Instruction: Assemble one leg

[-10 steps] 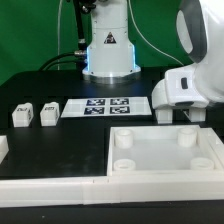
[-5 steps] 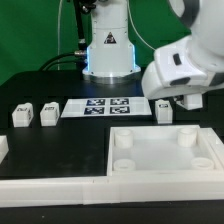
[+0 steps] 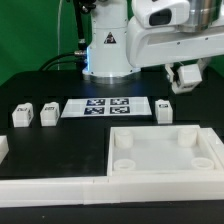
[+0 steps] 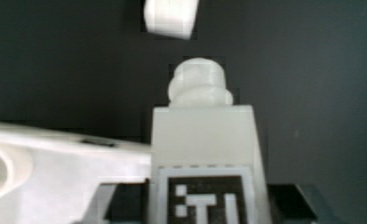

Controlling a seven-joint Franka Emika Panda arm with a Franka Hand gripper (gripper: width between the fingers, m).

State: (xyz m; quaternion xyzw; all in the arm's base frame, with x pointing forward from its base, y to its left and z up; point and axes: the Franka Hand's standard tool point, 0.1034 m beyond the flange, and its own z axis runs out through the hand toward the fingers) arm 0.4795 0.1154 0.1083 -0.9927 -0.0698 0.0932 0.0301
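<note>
My gripper (image 3: 186,78) hangs high at the exterior view's right, above the table. It is shut on a leg (image 3: 187,74), a small white peg held tilted in the air. In the wrist view the leg (image 4: 206,130) sits between my dark fingers (image 4: 123,200), its black-and-white marker facing the camera and its rounded tip pointing away; my gripper (image 4: 205,205) is closed on its sides. The large white panel (image 3: 165,150) with round corner sockets lies below; its corner shows in the wrist view (image 4: 29,160).
Three more legs stand on the table: two at the exterior view's left (image 3: 21,115) (image 3: 48,113) and one (image 3: 165,108) behind the panel. The marker board (image 3: 108,106) lies between them. A white rail (image 3: 50,185) runs along the front. The robot base (image 3: 108,50) stands behind.
My gripper has risen from just above the panel's far edge and swung toward the exterior view's left, carrying the leg up with it. The other parts have not moved.
</note>
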